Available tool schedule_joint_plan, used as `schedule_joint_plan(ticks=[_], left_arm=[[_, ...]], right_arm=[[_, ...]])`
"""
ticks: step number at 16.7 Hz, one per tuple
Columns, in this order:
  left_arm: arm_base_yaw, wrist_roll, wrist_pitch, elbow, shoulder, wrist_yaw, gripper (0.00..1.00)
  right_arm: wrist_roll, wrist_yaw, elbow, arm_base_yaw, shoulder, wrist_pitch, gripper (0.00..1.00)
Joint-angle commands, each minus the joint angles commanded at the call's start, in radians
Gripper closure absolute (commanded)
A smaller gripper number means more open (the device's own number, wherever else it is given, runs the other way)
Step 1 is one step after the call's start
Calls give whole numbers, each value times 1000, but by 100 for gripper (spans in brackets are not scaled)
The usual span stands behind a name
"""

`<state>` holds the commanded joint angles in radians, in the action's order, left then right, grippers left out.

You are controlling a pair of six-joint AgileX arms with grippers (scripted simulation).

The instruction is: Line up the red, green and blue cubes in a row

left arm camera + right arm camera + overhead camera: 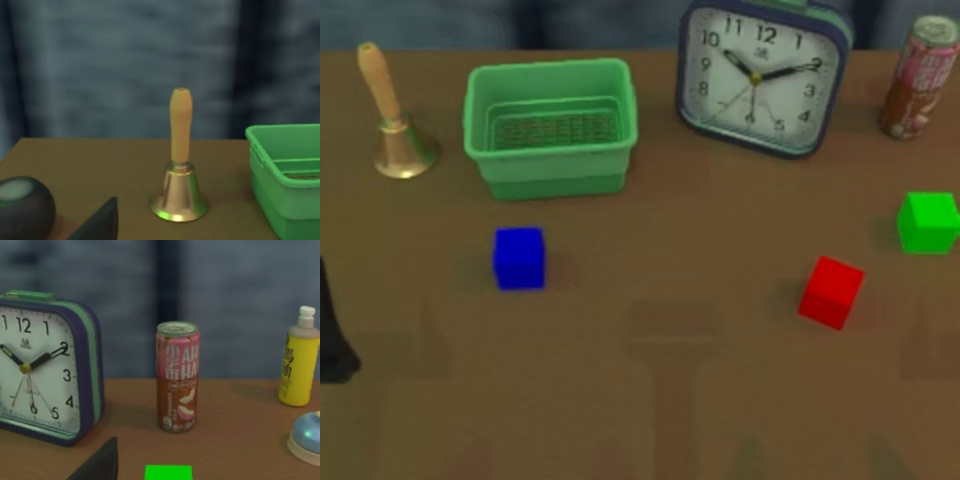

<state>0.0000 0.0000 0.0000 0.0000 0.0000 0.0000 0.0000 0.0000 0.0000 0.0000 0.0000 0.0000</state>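
Basket (550, 125) holds nothing; blue cube (519, 258) sits just before it; fingers' state unclear.

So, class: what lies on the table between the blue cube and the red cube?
Nothing: the top view shows only bare table between the blue cube and the red cube.
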Motion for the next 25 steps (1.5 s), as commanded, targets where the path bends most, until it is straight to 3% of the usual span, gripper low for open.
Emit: schedule_joint_plan(ticks=[4, 8, 19, 25], left_arm=[[0, 0, 0, 0, 0, 0, 0], [0, 0, 0, 0, 0, 0, 0], [0, 0, 0, 0, 0, 0, 0], [0, 0, 0, 0, 0, 0, 0]], right_arm=[[-14, -2, 30, 9, 31, -21, 0], [-93, -3, 203, 53, 220, -137, 0], [-462, 2, 989, 247, 1351, -704, 0], [-631, 1, 1355, 338, 1829, -959, 0]])
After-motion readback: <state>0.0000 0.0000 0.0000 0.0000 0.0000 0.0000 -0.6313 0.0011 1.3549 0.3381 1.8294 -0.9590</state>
